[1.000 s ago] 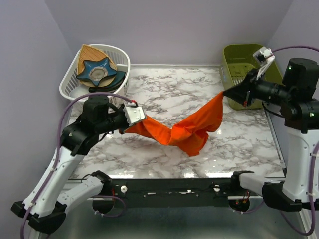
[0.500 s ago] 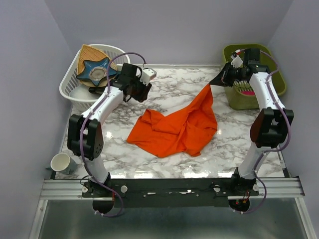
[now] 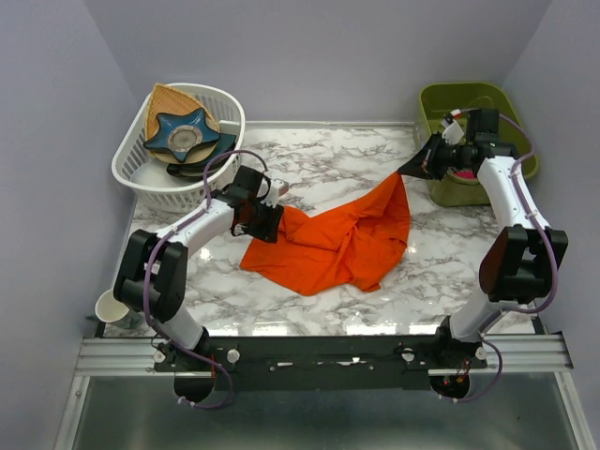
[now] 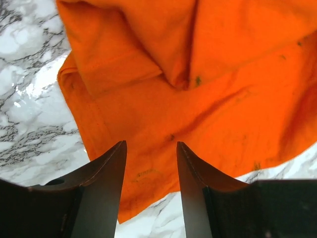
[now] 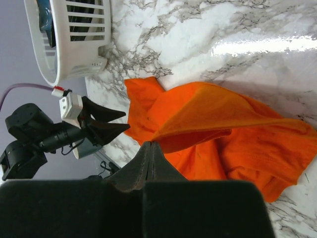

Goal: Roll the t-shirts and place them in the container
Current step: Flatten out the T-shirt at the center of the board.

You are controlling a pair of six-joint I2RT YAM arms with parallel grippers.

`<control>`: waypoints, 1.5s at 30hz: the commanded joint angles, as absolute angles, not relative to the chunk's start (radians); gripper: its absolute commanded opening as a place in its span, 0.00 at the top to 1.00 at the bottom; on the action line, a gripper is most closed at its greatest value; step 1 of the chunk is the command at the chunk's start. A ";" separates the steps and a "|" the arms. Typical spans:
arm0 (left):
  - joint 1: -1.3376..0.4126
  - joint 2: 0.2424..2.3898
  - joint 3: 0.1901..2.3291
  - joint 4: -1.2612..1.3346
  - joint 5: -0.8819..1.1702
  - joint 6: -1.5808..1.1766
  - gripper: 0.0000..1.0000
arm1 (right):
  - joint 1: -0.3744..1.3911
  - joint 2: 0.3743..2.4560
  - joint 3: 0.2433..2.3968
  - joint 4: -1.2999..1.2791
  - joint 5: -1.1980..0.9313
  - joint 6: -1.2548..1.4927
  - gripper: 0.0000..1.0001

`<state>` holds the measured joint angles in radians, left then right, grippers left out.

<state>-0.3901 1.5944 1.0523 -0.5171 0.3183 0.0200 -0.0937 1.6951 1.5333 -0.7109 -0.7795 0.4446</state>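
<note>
Jaws on your left gripper (image 4: 151, 144) stand parted with nothing between them, their tips poised over the near-left edge of the orange t-shirt (image 3: 333, 244); you cannot tell from these views whether they touch the cloth. Your right gripper (image 3: 413, 171) has its jaws pressed together on a corner of that shirt, lifting it into a peak at the far right, just beside the green bin (image 3: 441, 103). From that raised corner the fabric slopes down and lies crumpled and folded over itself on the middle of the marble table (image 3: 319, 159), with a few small dark specks showing in the left wrist view. At far left you have the white basket (image 3: 225, 112), holding a blue star-shaped dish (image 3: 183, 136). A paper cup (image 3: 111, 306) stands at the table's near-left corner, well apart from the shirt.
</note>
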 commanded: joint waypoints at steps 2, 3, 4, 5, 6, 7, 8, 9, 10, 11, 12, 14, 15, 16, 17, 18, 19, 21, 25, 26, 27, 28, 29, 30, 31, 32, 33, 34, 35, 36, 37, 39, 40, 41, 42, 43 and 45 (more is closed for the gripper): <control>-0.379 1.654 1.098 -0.424 0.203 -0.140 0.45 | -0.101 1.617 1.459 -0.696 -0.805 0.440 0.99; -0.376 1.672 1.101 -0.411 0.210 -0.146 0.45 | -0.100 1.603 1.448 -0.690 -0.804 0.440 0.99; -0.374 1.684 1.107 -0.405 0.210 -0.149 0.45 | -0.100 1.597 1.439 -0.690 -0.802 0.442 0.99; -0.374 1.698 1.123 -0.399 0.203 -0.164 0.45 | -0.100 1.592 1.421 -0.687 -0.801 0.440 0.99; -0.374 1.721 1.129 -0.396 0.190 -0.170 0.45 | -0.100 1.588 1.417 -0.690 -0.801 0.439 0.99; -0.373 1.735 1.137 -0.394 0.195 -0.173 0.45 | -0.101 1.582 1.413 -0.692 -0.799 0.436 0.99; -0.371 1.747 1.150 -0.391 0.201 -0.175 0.45 | -0.101 1.580 1.411 -0.693 -0.798 0.434 0.99; -0.370 1.772 1.158 -0.390 0.201 -0.179 0.45 | -0.100 1.577 1.410 -0.693 -0.798 0.433 0.99; -0.370 1.782 1.164 -0.385 0.202 -0.184 0.45 | -0.101 1.575 1.410 -0.693 -0.795 0.431 0.99; -0.368 1.793 1.175 -0.377 0.206 -0.187 0.45 | -0.101 1.575 1.410 -0.692 -0.795 0.431 0.99; -0.368 1.813 1.184 -0.376 0.204 -0.189 0.45 | -0.100 1.574 1.410 -0.690 -0.795 0.431 0.99; -0.368 1.828 1.203 -0.373 0.195 -0.187 0.46 | -0.101 1.578 1.414 -0.692 -0.796 0.426 0.99; -0.368 1.841 1.209 -0.371 0.195 -0.187 0.47 | -0.100 1.578 1.416 -0.692 -0.796 0.426 0.99; -0.368 1.847 1.215 -0.373 0.189 -0.187 0.47 | -0.101 1.580 1.417 -0.693 -0.796 0.425 1.00; -0.368 1.851 1.224 -0.382 0.170 -0.192 0.47 | -0.100 1.586 1.419 -0.693 -0.795 0.425 0.99; -0.368 1.859 1.227 -0.385 0.164 -0.192 0.47 | -0.101 1.589 1.419 -0.692 -0.795 0.425 0.99; -0.367 1.861 1.227 -0.387 0.164 -0.184 0.47 | -0.101 1.591 1.419 -0.690 -0.798 0.428 0.99; -0.365 1.864 1.226 -0.382 0.178 -0.175 0.56 | -0.101 1.598 1.420 -0.686 -0.798 0.428 0.99; -0.365 1.865 1.221 -0.359 0.196 -0.163 0.73 | -0.101 1.611 1.428 -0.684 -0.793 0.423 0.99; -0.365 1.868 1.223 -0.354 0.198 -0.158 0.75 | -0.100 1.611 1.431 -0.684 -0.792 0.425 0.99; -0.365 1.873 1.226 -0.353 0.201 -0.153 0.79 | -0.100 1.612 1.433 -0.687 -0.790 0.423 0.99; -0.365 1.876 1.229 -0.353 0.207 -0.147 0.81 | -0.100 1.614 1.434 -0.689 -0.787 0.420 0.99; -0.365 1.879 1.233 -0.350 0.216 -0.141 0.84 | -0.100 1.615 1.436 -0.690 -0.785 0.416 0.99; -0.365 1.879 1.235 -0.350 0.219 -0.129 0.90 | -0.101 1.612 1.439 -0.692 -0.782 0.416 0.99; -0.365 1.878 1.236 -0.351 0.233 -0.124 0.94 | -0.100 1.611 1.439 -0.693 -0.779 0.410 0.99; -0.365 1.876 1.238 -0.350 0.242 -0.118 0.97 | -0.100 1.609 1.439 -0.693 -0.779 0.410 0.99; -0.365 1.868 1.238 -0.354 0.253 -0.103 1.00 | -0.100 1.609 1.439 -0.693 -0.778 0.410 0.99; -0.365 1.862 1.239 -0.357 0.274 -0.097 1.00 | -0.100 1.606 1.437 -0.693 -0.778 0.408 0.99; -0.364 1.853 1.242 -0.367 0.288 -0.088 1.00 | -0.100 1.602 1.437 -0.693 -0.778 0.407 0.99; -0.362 1.827 1.246 -0.371 0.308 -0.077 1.00 | -0.100 1.598 1.439 -0.696 -0.779 0.405 1.00; -0.359 1.809 1.247 -0.379 0.319 -0.055 1.00 | -0.100 1.595 1.451 -0.698 -0.779 0.390 1.00; -0.354 1.729 1.250 -0.406 0.353 -0.034 1.00 | -0.101 1.580 1.472 -0.715 -0.779 0.368 0.99; -0.347 1.695 1.250 -0.416 0.365 -0.008 1.00 | -0.100 1.572 1.506 -0.722 -0.790 0.335 0.99; -0.344 1.660 1.244 -0.434 0.394 -0.005 1.00 | -0.101 1.563 1.525 -0.733 -0.798 0.310 0.99; -0.339 1.585 1.243 -0.446 0.412 0.032 1.00 | -0.100 1.545 1.549 -0.762 -0.805 0.283 1.00; -0.334 1.545 1.241 -0.460 0.435 0.052 1.00 | -0.100 1.533 1.568 -0.776 -0.819 0.232 0.99; -0.324 1.420 1.236 -0.508 0.477 0.121 1.00 | -0.101 1.496 1.624 -0.825 -0.831 0.189 1.00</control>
<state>-0.3466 1.6955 1.2171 -0.4389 0.3363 -0.0231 -0.0937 1.5951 1.4990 -0.7414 -0.7811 0.3359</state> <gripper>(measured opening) 0.011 0.009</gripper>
